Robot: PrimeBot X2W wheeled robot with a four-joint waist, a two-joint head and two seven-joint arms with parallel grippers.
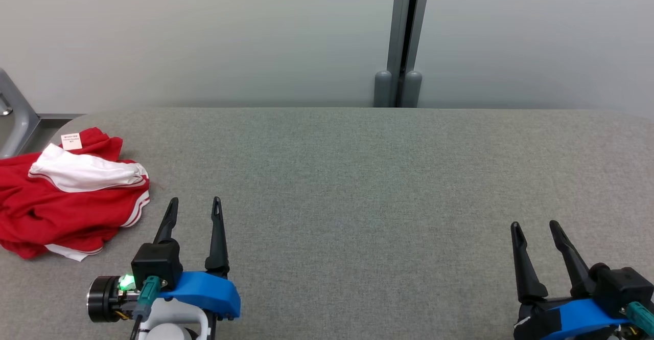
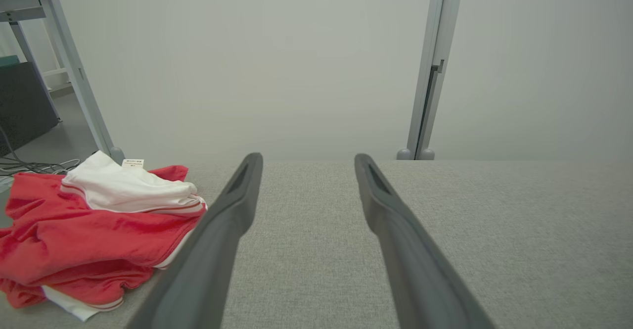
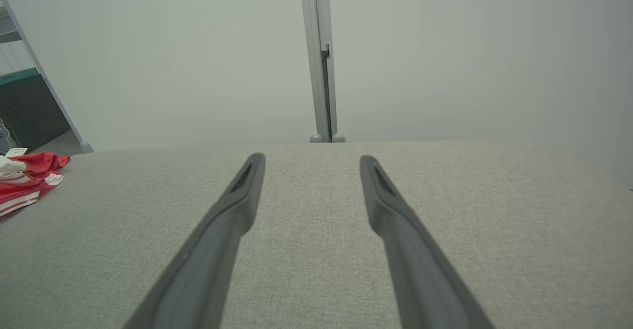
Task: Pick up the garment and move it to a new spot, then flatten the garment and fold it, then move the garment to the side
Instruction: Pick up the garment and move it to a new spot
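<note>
So the grey fabric tabletop [image 1: 357,176] runs right across the view, and the red garment [image 1: 66,202] lies crumpled in a heap at its left edge, with a white panel and white trim showing on top. The left claw [image 1: 195,204] hovers well above the table, to the right of the heap, fingers spread wide, pointing away from the robot and gripping nothing. The right claw [image 1: 534,226] is well apart at the right, also spread and empty.
</note>
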